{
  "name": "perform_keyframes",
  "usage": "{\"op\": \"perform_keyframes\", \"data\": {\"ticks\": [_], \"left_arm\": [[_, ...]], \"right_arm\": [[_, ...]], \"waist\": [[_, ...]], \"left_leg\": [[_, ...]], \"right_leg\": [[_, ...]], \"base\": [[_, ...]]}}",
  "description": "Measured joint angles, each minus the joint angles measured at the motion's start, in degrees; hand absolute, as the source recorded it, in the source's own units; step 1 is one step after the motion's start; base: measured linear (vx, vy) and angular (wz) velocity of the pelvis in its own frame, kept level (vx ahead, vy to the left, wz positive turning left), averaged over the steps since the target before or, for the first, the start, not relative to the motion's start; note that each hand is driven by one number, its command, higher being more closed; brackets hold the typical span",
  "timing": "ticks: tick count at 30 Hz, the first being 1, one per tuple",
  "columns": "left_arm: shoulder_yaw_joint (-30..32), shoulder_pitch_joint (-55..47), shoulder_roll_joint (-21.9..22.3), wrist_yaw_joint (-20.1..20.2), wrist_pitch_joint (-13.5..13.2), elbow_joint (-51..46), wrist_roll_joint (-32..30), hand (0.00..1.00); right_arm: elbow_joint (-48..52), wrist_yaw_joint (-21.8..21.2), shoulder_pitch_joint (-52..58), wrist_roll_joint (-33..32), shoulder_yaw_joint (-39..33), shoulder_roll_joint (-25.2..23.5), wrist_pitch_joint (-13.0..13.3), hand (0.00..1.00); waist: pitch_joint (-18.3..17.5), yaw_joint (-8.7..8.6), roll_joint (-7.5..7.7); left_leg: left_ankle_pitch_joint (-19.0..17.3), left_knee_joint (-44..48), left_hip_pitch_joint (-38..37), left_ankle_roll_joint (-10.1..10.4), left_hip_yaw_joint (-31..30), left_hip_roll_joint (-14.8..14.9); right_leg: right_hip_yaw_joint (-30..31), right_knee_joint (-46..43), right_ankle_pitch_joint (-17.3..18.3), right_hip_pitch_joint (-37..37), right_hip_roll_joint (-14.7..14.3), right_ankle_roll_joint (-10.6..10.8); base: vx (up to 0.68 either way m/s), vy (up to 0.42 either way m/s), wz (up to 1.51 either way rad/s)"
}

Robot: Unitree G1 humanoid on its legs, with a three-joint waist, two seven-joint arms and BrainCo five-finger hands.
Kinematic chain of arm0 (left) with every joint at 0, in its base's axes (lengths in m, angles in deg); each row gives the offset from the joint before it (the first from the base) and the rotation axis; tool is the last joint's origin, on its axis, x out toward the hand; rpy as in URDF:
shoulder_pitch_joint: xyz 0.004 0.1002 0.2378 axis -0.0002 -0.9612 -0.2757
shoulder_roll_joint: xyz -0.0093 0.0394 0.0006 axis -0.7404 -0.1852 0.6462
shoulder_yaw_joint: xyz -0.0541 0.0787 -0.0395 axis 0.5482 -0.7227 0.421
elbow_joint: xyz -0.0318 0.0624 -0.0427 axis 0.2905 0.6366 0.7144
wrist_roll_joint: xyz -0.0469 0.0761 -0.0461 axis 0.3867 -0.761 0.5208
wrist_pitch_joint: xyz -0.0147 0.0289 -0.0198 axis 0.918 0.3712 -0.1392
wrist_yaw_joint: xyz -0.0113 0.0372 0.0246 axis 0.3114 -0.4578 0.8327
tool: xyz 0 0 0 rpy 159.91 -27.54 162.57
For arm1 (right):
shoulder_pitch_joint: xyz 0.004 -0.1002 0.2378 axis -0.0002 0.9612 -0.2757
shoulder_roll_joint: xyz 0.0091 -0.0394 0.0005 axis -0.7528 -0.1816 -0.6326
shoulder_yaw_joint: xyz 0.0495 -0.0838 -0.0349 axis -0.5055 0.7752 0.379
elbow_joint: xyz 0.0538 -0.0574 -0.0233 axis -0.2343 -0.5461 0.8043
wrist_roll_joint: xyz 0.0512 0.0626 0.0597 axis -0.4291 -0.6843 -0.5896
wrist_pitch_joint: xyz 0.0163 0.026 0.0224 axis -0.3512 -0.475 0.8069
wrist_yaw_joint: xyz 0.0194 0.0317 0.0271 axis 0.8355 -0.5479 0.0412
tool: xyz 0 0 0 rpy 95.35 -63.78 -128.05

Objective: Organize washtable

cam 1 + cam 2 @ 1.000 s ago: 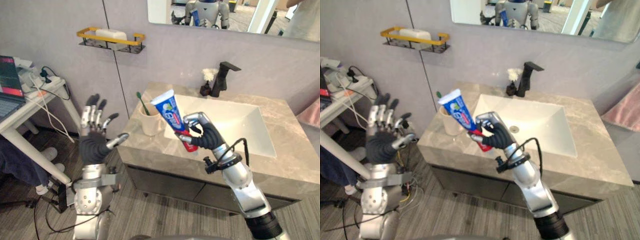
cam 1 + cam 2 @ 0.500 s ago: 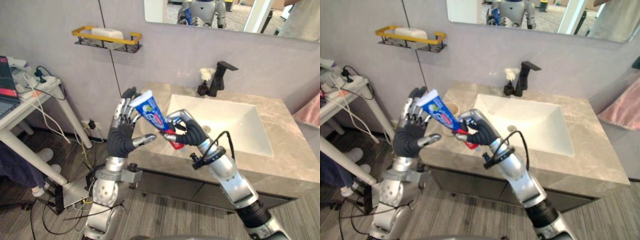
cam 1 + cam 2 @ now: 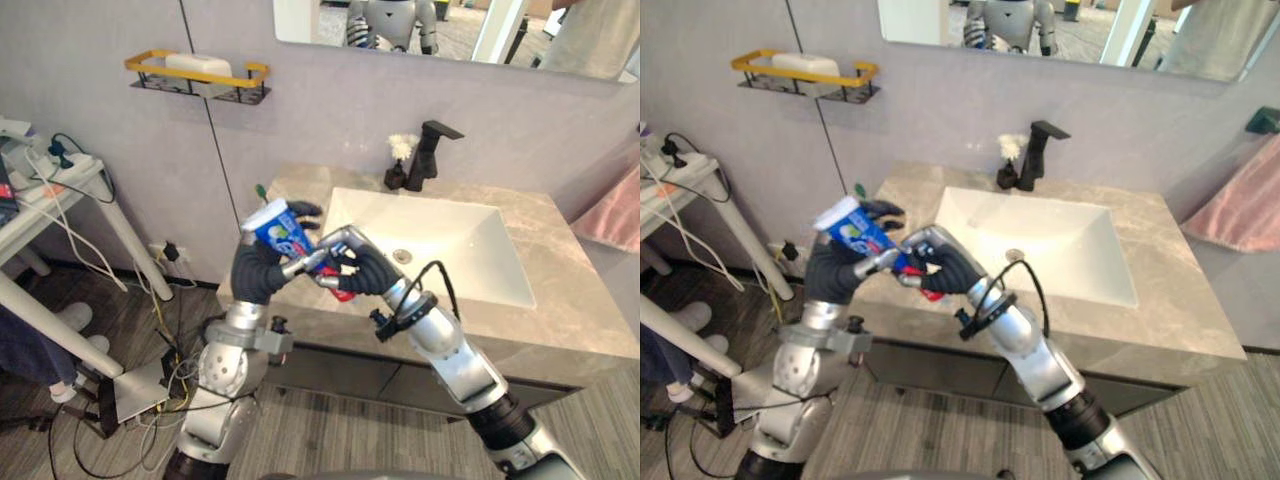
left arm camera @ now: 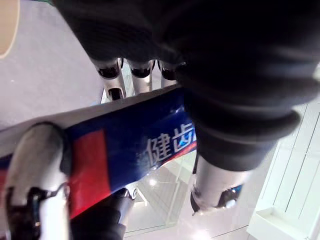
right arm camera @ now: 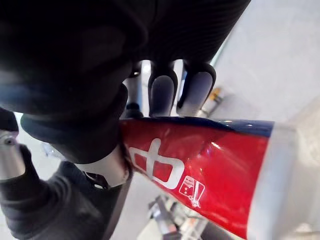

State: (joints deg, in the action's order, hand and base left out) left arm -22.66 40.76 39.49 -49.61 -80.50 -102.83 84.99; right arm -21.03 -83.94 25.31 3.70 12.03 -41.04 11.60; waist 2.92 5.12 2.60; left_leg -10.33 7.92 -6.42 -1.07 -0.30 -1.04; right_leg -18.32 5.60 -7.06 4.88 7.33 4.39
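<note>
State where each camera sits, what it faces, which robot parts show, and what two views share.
Left eye view: head, looking down at the sink; left hand closing on the toothpaste tube, right hand gripping it.
Right eye view: head, slightly aside; same scene.
Left wrist view: left wrist, along its own hand onto the tube.
Right wrist view: right wrist, onto the tube's red end.
Shared: every view shows the tube.

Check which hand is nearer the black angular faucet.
Right: right hand is front-left of the faucet, by the white basin's corner; left hand farther left. The right grips the blue toothpaste tube; the left is closing on it.
</note>
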Motion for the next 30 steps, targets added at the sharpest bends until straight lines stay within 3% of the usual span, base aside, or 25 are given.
{"op": "perform_keyframes", "data": {"ticks": [21,22,30], "left_arm": [[-0.6,2.1,0.5,-1.0,-0.1,1.6,0.9,1.00],[-0.6,2.2,0.5,-1.1,-0.1,1.6,0.9,1.00],[-0.6,2.7,0.5,-2.2,-0.1,2.0,0.8,1.00]], "right_arm": [[-1.4,-1.5,0.0,0.1,2.3,-0.4,0.0,1.00],[-1.4,-1.5,0.0,0.1,2.3,-0.5,0.0,0.00],[-1.4,-0.9,0.0,0.3,0.9,-0.9,0.0,0.00]], "waist": [[1.0,-1.27,0.00],[1.0,-1.28,0.00],[1.1,-1.57,-0.05]], "left_leg": [[0.0,-0.4,-0.5,0.0,1.2,0.1],[0.0,-0.5,-0.6,0.0,1.3,0.1],[0.0,-1.2,-1.2,0.0,2.2,0.1]], "right_leg": [[1.3,0.0,-0.1,-0.2,-0.1,0.0],[1.4,0.0,-0.1,-0.2,-0.1,0.0],[2.4,0.0,-0.1,-0.4,-0.2,0.1]], "base": [[-0.01,0.000,-0.02],[0.00,0.000,0.00],[-0.01,0.002,-0.07]]}}
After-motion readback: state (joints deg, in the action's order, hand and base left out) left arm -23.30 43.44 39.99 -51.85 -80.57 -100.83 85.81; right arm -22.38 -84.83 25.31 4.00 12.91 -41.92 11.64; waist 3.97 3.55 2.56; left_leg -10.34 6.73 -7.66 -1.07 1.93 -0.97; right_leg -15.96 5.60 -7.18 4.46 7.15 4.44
